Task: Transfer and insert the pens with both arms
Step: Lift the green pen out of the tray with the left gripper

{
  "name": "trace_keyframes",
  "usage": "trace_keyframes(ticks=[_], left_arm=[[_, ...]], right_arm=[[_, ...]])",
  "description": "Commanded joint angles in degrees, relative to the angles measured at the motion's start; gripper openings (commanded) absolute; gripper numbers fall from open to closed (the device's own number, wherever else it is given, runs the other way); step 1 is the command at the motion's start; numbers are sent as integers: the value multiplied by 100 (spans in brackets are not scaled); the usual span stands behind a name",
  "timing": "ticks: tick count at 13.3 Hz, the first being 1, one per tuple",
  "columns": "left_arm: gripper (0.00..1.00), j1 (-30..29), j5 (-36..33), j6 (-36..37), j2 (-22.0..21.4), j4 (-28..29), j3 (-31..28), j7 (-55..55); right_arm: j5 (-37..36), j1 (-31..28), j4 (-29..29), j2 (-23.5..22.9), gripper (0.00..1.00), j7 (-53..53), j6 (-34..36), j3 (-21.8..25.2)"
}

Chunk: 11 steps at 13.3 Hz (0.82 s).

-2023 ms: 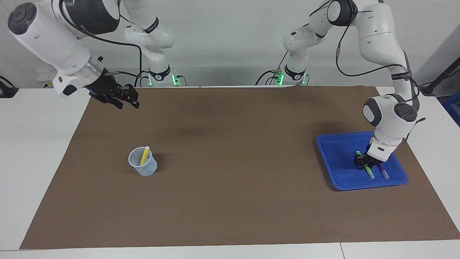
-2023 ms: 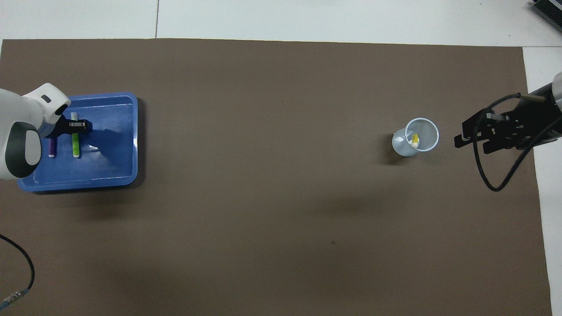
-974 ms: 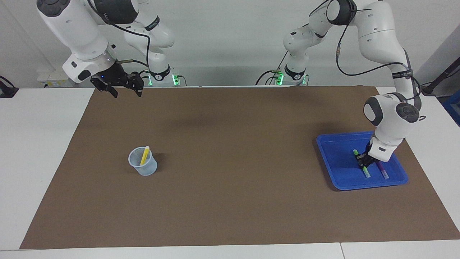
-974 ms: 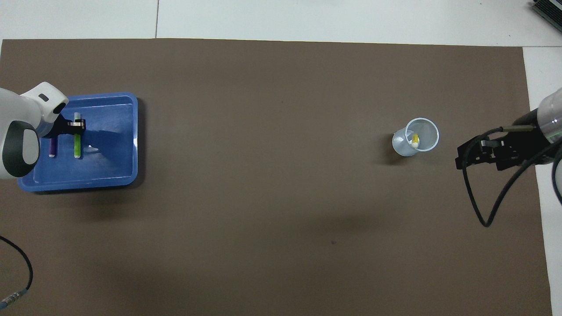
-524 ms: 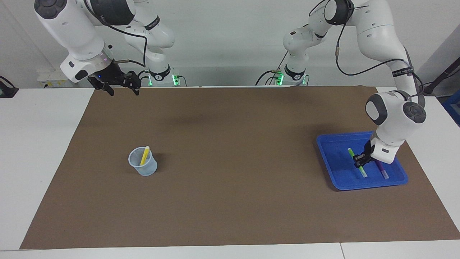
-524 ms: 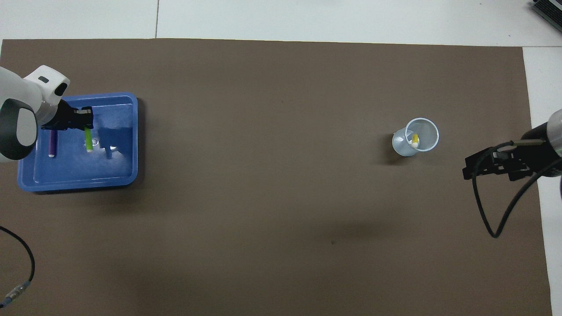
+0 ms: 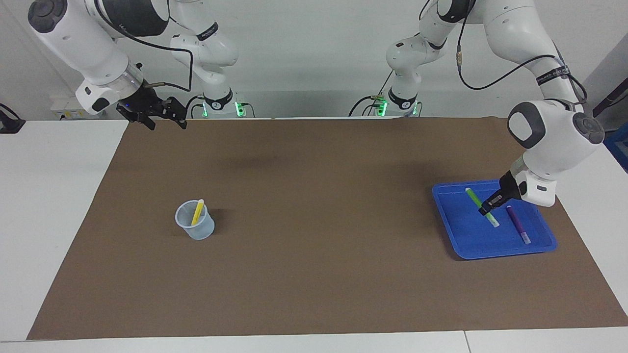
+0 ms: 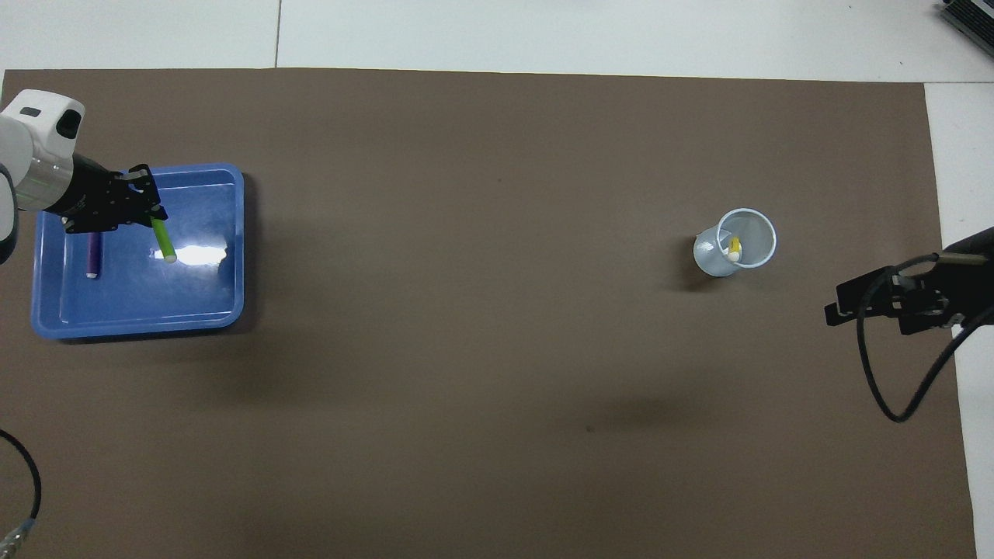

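Left pincer (image 7: 489, 208): pinching the green pen (image 7: 481, 207), above the blue tray (image 7: 449, 215), right of frame.
Right pincer (image 7: 167, 116): spread wide, upper left.

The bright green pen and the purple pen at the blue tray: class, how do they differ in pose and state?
The bright green pen is gripped by the left gripper and tilted, raised over the blue plastic tray; the purple pen lies flat in the tray, untouched. Colours differ: green against purple. Both are slim, with a pale cap end.
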<state>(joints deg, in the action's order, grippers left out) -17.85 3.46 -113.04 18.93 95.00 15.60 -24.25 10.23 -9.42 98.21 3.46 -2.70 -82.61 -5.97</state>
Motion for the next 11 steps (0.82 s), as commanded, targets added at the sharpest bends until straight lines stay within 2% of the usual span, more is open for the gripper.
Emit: trace_keyframes(ticks=[1,7,11], left_arm=[[0,395,286,125,-240,63,-66,-1208],[0,1265,1016,10,-618,115,-66,-4328],[0,2161,1016,-665,-715,142,-75,-6789]], right_arm=[[451,-68,269,225,96,-11,-141,-18],[936,-41,559,348,96,-529,-212,-36],[1481,-78,647,366,95,-1046,-403,-18]])
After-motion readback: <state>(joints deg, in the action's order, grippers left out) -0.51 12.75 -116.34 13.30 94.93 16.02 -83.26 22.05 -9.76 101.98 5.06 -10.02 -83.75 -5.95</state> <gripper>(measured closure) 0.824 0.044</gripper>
